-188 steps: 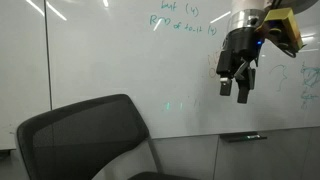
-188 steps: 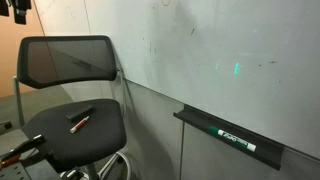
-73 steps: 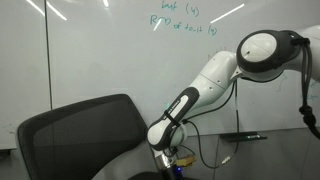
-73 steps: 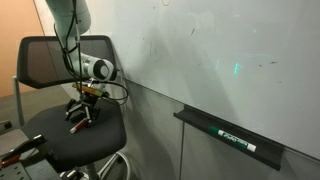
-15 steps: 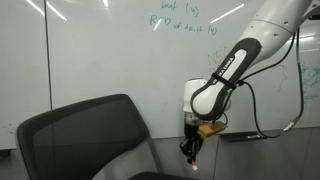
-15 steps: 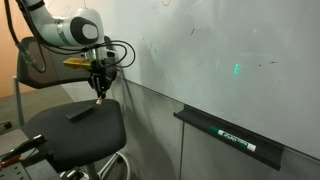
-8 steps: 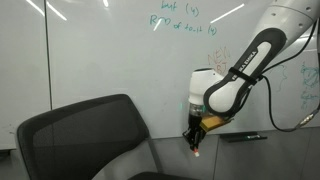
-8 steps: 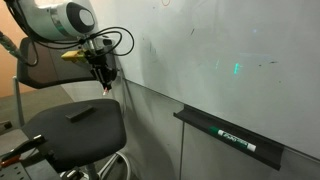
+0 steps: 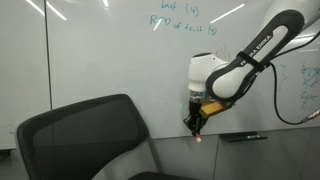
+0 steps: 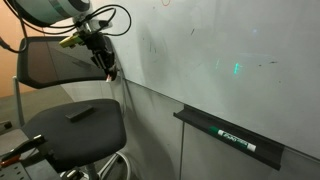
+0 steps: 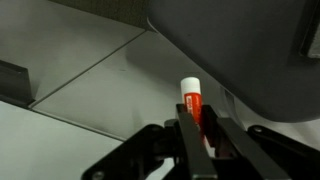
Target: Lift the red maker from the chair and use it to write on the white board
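My gripper [image 9: 197, 126] hangs above and beside the black chair [image 9: 85, 135], close to the white board [image 9: 100, 60]. It is shut on the red maker [image 9: 199, 137], whose tip pokes out below the fingers. In an exterior view the gripper [image 10: 107, 68] is level with the chair's mesh backrest [image 10: 60, 62], near the white board [image 10: 220, 50]. In the wrist view the red maker [image 11: 191, 100], red with a white end, sticks out from between the black fingers [image 11: 190, 145] of the gripper [image 11: 203, 130]. The dark chair [image 11: 240, 50] fills the upper right of that view.
A dark flat bar [image 10: 82, 112] lies on the chair seat [image 10: 60, 145]. A ledge [image 10: 205, 122] under the board carries a green and white marker [image 10: 236, 140]. Green handwriting [image 9: 175, 22] runs along the board's top. The arm's cable [image 9: 285, 105] loops at the right.
The gripper has risen from just above the seat to backrest height and moved closer to the board, carrying the marker. The jaws have closed on the marker.
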Available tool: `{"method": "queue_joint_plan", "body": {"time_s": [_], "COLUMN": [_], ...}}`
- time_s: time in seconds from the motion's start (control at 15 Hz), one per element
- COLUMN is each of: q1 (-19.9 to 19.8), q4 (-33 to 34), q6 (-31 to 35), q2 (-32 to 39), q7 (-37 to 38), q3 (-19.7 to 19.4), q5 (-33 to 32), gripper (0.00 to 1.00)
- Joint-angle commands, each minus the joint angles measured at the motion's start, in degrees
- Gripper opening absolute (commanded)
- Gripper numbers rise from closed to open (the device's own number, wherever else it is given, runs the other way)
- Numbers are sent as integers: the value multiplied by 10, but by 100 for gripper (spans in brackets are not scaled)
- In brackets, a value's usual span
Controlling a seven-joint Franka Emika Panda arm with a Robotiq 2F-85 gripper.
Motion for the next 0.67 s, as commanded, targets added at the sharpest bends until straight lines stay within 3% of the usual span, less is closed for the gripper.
{"method": "queue_joint_plan", "body": {"time_s": [0.0,0.6], "q1": [-16,-43], "q4": [39,199], "q6": [-78,-258], "q2": [-29,-2], "q7": [-8,-11], "q3": [19,22], "q5": [15,28], "gripper": [5,5]}}
